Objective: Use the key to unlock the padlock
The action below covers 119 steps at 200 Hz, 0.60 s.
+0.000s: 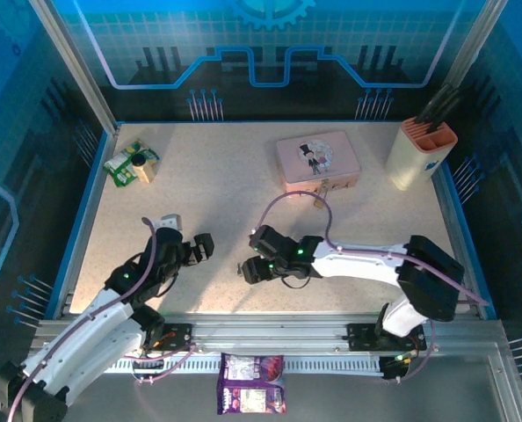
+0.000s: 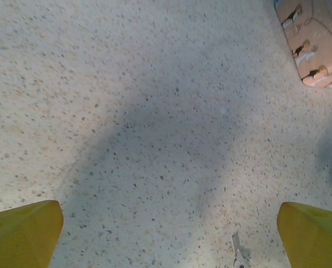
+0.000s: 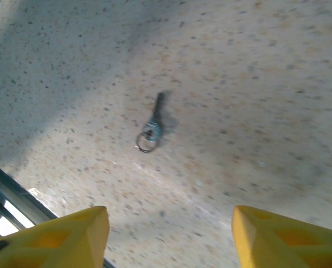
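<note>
Two robot arms reach over a speckled beige tabletop [image 1: 217,193] ringed by blue walls. The left tool [image 1: 199,248] and the right tool [image 1: 252,268] hover low near the front middle, facing each other with a small gap between them.

In the right wrist view, the key [image 3: 153,125], thin and dark with a small ring at one end, lies flat on the tabletop ahead of the right tool [image 3: 169,215]. That tool's yellow fingers [image 3: 71,237] stand wide apart and hold nothing. In the left wrist view, the key [image 2: 238,255] sits at the bottom edge, and the left tool [image 2: 169,212] is likewise spread wide and empty.

The padlock [image 1: 319,201], a tiny brass shape, rests well beyond both tools, just in front of the pink tin [image 1: 318,161]; its detail is too small to make out.

A green packet [image 1: 131,164] lies at the far left, and a beige holder of dark tools [image 1: 419,151] stands at the far right.
</note>
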Motion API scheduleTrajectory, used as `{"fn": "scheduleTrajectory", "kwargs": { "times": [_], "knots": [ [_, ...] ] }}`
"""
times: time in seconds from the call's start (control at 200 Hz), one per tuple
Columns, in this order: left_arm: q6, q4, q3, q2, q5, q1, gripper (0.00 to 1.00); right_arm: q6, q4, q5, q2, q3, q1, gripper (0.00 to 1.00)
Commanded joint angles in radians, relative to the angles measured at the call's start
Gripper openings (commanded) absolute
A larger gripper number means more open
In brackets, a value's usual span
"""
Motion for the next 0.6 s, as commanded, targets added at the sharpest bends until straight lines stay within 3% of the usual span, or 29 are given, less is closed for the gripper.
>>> {"fn": "scheduleTrajectory", "kwargs": {
  "times": [0.0, 0.59],
  "knots": [
    [0.026, -0.036, -0.032, -0.059, -0.064, -0.006, 0.99, 0.053, 0.016, -0.039, 0.072, 0.069, 0.012, 0.55],
    [0.038, -0.053, -0.091, -0.261, -0.038, -0.004, 0.99, 0.135, -0.111, 0.029, 0.304, 0.257, 0.035, 0.34]
  ]
}}
